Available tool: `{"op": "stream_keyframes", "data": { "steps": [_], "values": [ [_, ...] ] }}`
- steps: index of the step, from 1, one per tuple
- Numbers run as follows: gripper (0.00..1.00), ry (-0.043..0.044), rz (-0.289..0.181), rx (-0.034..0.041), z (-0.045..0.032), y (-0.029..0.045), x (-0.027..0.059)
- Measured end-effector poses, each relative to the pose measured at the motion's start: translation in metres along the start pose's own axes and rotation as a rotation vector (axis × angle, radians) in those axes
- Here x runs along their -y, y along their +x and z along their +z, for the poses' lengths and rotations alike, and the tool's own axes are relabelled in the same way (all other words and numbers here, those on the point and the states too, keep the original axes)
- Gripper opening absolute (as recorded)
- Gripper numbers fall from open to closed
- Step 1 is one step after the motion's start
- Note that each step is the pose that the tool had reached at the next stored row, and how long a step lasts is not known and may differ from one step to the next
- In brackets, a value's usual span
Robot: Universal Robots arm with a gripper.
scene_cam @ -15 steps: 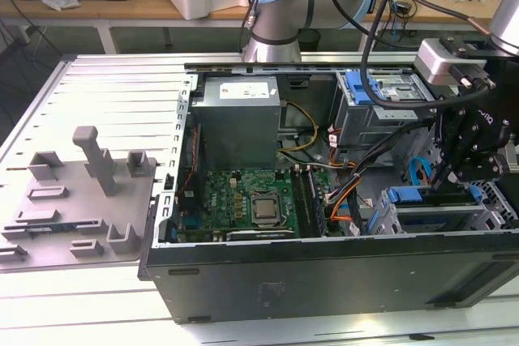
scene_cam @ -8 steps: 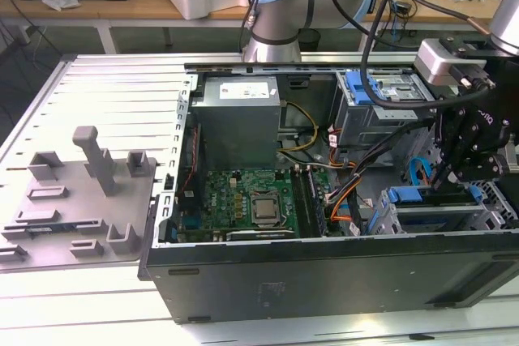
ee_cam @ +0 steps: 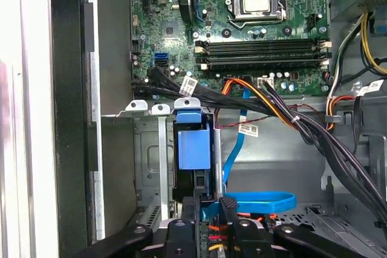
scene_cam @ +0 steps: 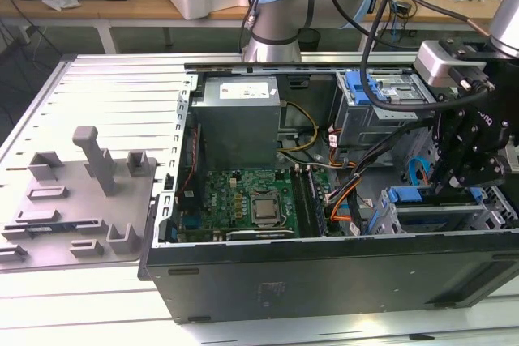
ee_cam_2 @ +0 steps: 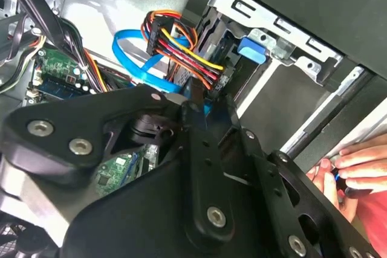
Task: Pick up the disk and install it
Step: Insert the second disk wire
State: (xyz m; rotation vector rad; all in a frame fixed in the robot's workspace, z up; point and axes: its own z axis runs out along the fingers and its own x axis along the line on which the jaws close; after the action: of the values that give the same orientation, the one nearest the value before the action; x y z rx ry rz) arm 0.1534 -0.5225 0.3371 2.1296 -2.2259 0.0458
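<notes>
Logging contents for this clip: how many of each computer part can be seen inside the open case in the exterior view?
power supply: 1
motherboard: 1
processor: 1
blue data cable: 1
Total: 4

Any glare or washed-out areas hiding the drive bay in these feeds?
In the first wrist view a white, overexposed band runs beside the case wall, while the blue bracket in the bay reads clearly. In the second wrist view the gripper linkage looms dark, and a hand is brightly lit. The exterior view is evenly lit.
</notes>
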Motion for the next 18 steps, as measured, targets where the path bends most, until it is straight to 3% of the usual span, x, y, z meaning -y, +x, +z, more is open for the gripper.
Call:
{"op": "stream_keyframes", "data": {
  "steps": [4,6,12,18],
  "values": [
    [0.3,0.0,0.0,-0.0003,-0.0047,0.0001,-0.0001],
    [0.3,0.0,0.0,-0.0007,-0.0137,-0.0025,-0.0006],
    [0.3,0.0,0.0,-0.0017,-0.028,-0.0087,-0.0027],
    [0.28,0.0068,0.0,-0.0015,-0.0366,-0.0091,-0.0144]
  ]
}}
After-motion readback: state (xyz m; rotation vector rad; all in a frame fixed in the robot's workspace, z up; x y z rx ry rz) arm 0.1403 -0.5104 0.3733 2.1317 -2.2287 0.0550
